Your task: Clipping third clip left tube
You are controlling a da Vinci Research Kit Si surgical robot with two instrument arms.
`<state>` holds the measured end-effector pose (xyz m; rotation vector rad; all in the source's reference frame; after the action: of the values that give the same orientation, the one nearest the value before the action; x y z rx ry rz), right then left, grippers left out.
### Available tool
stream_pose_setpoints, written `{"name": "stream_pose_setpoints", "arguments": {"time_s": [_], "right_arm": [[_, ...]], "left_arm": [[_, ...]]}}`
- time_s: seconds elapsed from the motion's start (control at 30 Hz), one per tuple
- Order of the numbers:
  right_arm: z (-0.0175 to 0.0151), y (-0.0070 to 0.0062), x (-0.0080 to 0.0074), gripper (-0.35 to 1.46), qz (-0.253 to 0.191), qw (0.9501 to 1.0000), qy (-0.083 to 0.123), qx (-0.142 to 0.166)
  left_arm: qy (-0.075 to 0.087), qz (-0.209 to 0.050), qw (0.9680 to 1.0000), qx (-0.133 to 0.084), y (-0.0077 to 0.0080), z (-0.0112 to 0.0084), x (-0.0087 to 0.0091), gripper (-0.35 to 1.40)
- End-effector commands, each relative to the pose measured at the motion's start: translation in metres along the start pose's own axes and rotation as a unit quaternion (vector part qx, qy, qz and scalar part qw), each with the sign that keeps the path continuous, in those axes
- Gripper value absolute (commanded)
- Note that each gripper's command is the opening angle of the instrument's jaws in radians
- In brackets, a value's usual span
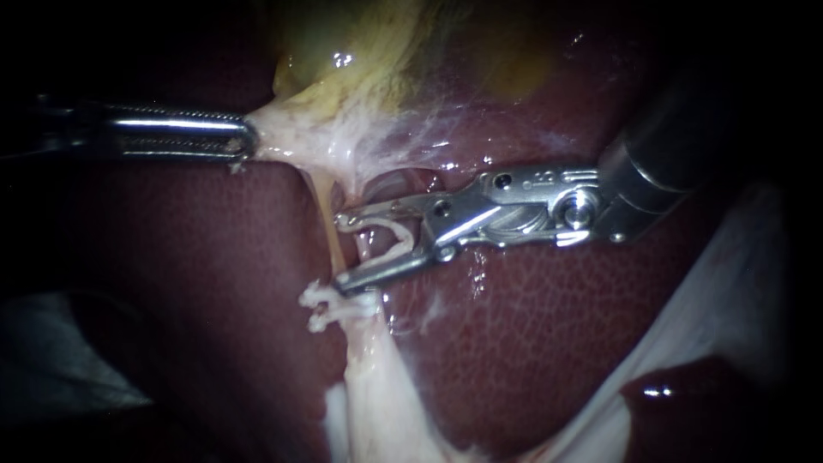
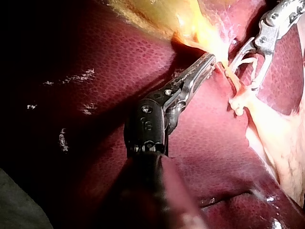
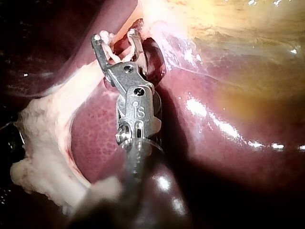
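Right instrument point(image 1: 341, 250): claw wide, holding clip point(image 1: 393, 236), tips at tube point(image 1: 328, 219) | set clips point(image 1: 330, 306) just below | left instrument point(image 1: 244, 141): claw gripping tissue point(image 1: 276, 133)

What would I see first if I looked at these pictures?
The shiny right instrument in the middle, its claw holding a white clip wide open at the thin tube, just above two clips already on it. At the left, the left instrument has its claw shut on pale tissue under the yellow gallbladder, over the dark red liver.
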<state>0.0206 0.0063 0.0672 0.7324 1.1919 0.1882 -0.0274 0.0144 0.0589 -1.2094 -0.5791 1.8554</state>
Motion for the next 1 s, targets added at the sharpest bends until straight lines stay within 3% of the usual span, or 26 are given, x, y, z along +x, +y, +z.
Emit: {"name": "stream_pose_setpoints", "arguments": {"time_s": [0.03,0.2,0.37,0.63,0.87,1.0], "right_arm": [[0.0002,0.0001,0.0001,0.46,0.001,1.0,0.0,0.002],[0.001,0.0003,0.0006,0.45,0.01,0.9998,0.014,0.008],[0.0019,0.0002,0.0013,0.46,0.022,0.9986,0.046,0.013],[0.0017,-0.0009,0.0034,0.45,0.035,0.9952,0.082,0.04],[0.0007,-0.0021,0.0058,0.43,0.041,0.9942,0.086,0.049],[0.0004,-0.0022,0.0062,0.39,0.042,0.9941,0.087,0.05]], "left_arm": [[0.0,0.0,1.0,0.0,0.0,0.0,0.0,-0.35],[0.0,0.0,1.0,0.0,0.0,0.0,0.0,-0.35],[0.001,0.0,1.0,0.002,0.0,0.0001,0.0,-0.35],[0.001,0.0,1.0,0.002,0.0001,0.0001,0.0,-0.35],[0.001,0.0,1.0,0.002,0.0001,0.0001,0.0,-0.35],[0.001,0.0,1.0,0.002,0.0001,0.0001,0.0,-0.35]]}}
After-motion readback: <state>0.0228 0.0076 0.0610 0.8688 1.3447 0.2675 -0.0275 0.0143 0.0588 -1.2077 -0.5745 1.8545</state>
